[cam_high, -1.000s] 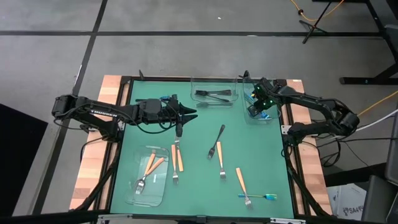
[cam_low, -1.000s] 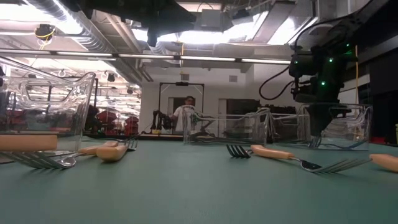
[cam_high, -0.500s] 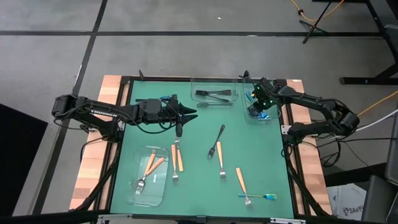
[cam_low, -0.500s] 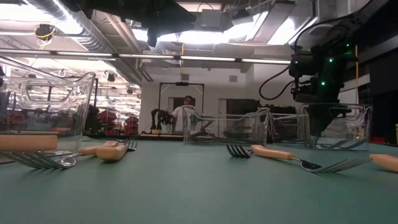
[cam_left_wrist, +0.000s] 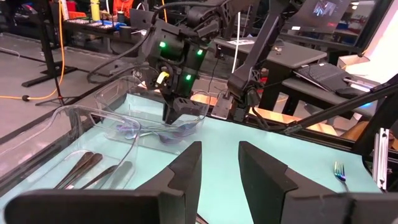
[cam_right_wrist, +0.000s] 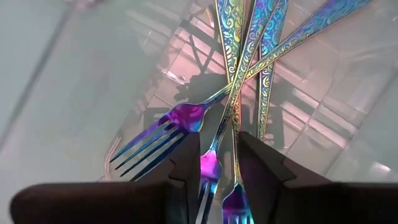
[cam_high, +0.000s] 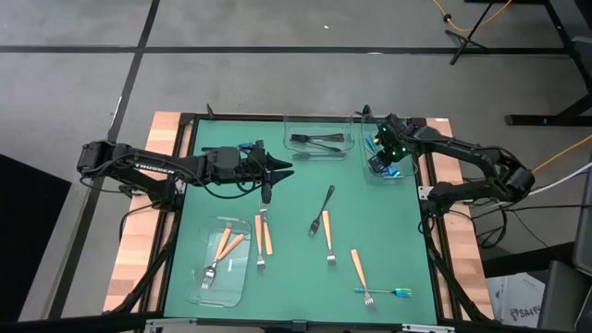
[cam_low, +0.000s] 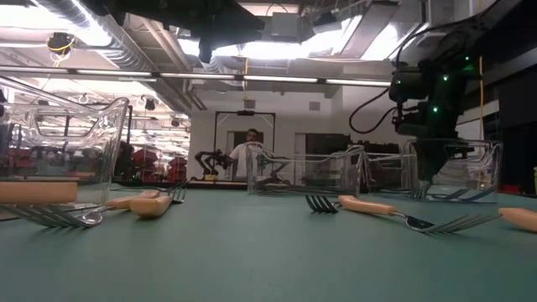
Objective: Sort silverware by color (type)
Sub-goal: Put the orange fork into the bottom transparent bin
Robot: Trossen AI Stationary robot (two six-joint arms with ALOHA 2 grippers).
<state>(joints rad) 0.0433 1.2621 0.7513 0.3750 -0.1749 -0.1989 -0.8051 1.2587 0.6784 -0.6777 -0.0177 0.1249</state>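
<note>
Your silverware came in three kinds: iridescent blue-purple forks [cam_right_wrist: 186, 121] with scrolled, embossed handles, black utensils [cam_high: 316, 141], and orange-handled forks [cam_high: 357, 266] with plain silver heads.

Your right gripper [cam_high: 381, 162] hung nose-down inside the clear tray [cam_high: 366, 176] at the table's far right. Its jaws stood apart with nothing clamped; the iridescent forks lay crossed right under and between the fingertips [cam_right_wrist: 180, 158], on the glossy clear floor.

The black utensils lay in the middle clear tray [cam_high: 289, 134], well to the side of those jaws.

Your left gripper [cam_high: 277, 167] was stretched level over the green mat [cam_high: 388, 231], jaws parted and empty. A black fork lay just ahead of it; orange-handled forks lay farther out. Two orange-handled forks [cam_high: 222, 252] sat in the near clear tray [cam_high: 199, 289]. One iridescent fork [cam_high: 393, 292] lay loose on the mat, far from both jaws.
</note>
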